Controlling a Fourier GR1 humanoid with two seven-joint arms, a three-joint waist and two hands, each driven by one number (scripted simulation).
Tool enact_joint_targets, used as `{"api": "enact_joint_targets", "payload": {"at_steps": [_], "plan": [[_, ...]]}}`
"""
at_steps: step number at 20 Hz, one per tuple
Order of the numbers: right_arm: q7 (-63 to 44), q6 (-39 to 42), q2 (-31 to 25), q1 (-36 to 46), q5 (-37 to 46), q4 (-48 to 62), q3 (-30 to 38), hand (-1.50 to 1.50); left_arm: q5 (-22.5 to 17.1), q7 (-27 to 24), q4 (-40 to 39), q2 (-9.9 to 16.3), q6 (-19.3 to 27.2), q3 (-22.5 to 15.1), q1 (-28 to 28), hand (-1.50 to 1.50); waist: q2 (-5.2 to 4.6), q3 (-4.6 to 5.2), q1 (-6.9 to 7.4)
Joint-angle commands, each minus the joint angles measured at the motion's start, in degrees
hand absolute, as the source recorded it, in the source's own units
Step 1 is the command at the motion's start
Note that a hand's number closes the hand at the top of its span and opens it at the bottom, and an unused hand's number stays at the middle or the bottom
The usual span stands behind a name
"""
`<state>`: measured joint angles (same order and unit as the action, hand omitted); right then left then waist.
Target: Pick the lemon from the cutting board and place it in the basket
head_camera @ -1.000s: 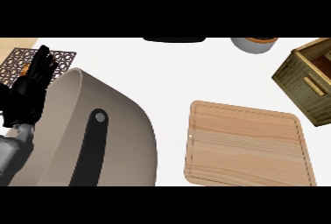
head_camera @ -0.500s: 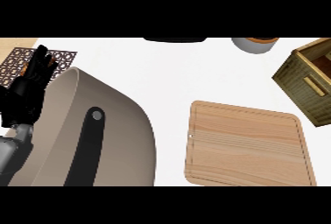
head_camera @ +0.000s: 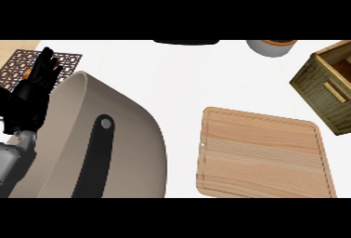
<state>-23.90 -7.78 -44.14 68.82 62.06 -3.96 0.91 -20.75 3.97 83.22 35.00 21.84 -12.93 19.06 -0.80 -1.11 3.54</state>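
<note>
The wooden cutting board (head_camera: 264, 155) lies at the lower right of the head view and nothing rests on it. No lemon shows anywhere. A wooden box (head_camera: 329, 88) stands at the right edge, just beyond the board's far right corner, partly cut off. My left hand (head_camera: 31, 100) is at the left edge, black fingers pointing up and straight, holding nothing. The big beige rounded basket (head_camera: 96, 148) with a black stripe fills the lower left and hides what lies under it. My right hand does not show.
A brown lattice mat (head_camera: 24, 65) lies at the upper left behind the left hand. A grey cup with an orange rim (head_camera: 272, 47) and a dark object (head_camera: 185, 42) sit at the top edge. White counter (head_camera: 205, 79) spreads between them.
</note>
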Motion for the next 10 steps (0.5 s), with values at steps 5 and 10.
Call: {"api": "enact_joint_targets", "payload": {"at_steps": [5,10], "plan": [[0.12,0.72,0.37,-2.02,-1.8,0.39,1.84,1.5,-0.4,1.48,1.67,-3.89,0.79,-2.96,-4.44,0.0,-0.36,0.92,0.1],[-4.83,5.32,0.68,0.28,-2.9,1.45,2.94,1.5,-1.55,0.8,-1.87,-3.43,-1.4,-1.43,-1.49,0.0,-0.67,1.01,-0.24]]}}
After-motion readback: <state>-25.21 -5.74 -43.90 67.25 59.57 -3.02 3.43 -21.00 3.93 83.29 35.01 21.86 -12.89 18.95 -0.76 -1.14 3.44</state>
